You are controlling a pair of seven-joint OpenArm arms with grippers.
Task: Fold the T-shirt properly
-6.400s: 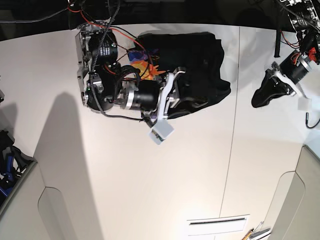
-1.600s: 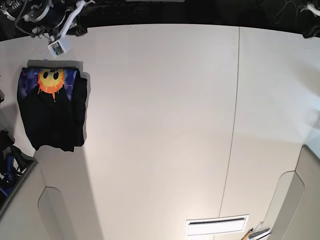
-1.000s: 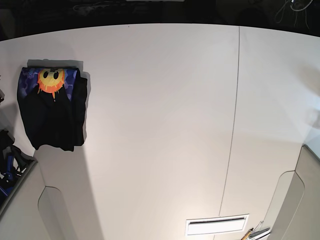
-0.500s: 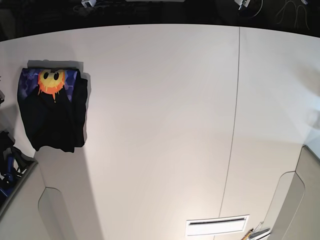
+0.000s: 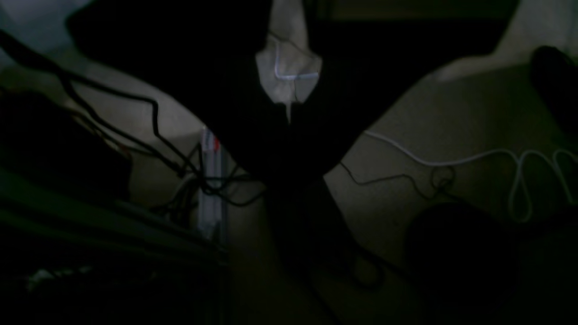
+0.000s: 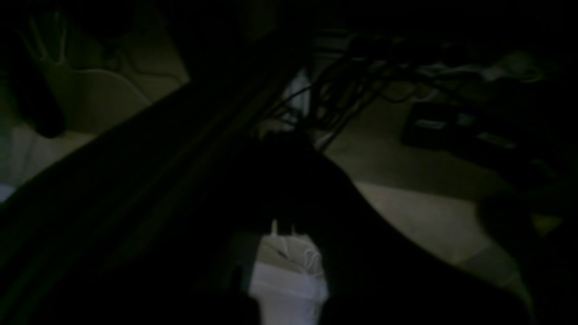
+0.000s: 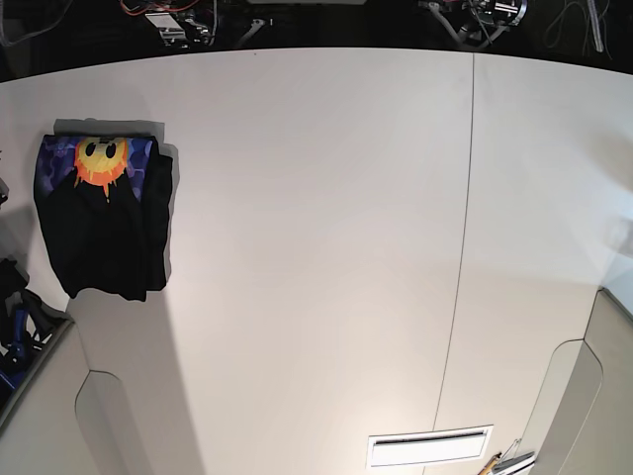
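No brand, label or readable writing shows anywhere; the only marking in sight is the print on the T-shirt (image 7: 104, 218), an orange-yellow sun face with two dark eyes on a blue-purple ground, which carries no letters. The left gripper (image 5: 289, 76) appears in its own wrist view as a dark, V-shaped tip against a dim background, its jaws brought fully together with nothing between them and no cloth touching them. Beyond that tip lie a dim floor, a thin white cable (image 5: 451, 160) curling off to one side and a tangle of black wires (image 5: 180, 167) to the other, all well apart from the jaws. The right gripper (image 6: 289, 264) shows in its wrist view as a dark tip near the middle of the frame, likewise closed right up and gripping nothing; ahead of it a dark bundle of cables (image 6: 343, 85) hangs over a dim floor, too murky to make out further. In the base view both arms are pulled back past the far edge of the white table (image 7: 326, 257), with only bits of their hardware peeking over it. The T-shirt lies folded into a compact dark rectangle flat on the table, far from either set of jaws, toward the right arm's side, with the printed end nearest the edge where the arms sit.
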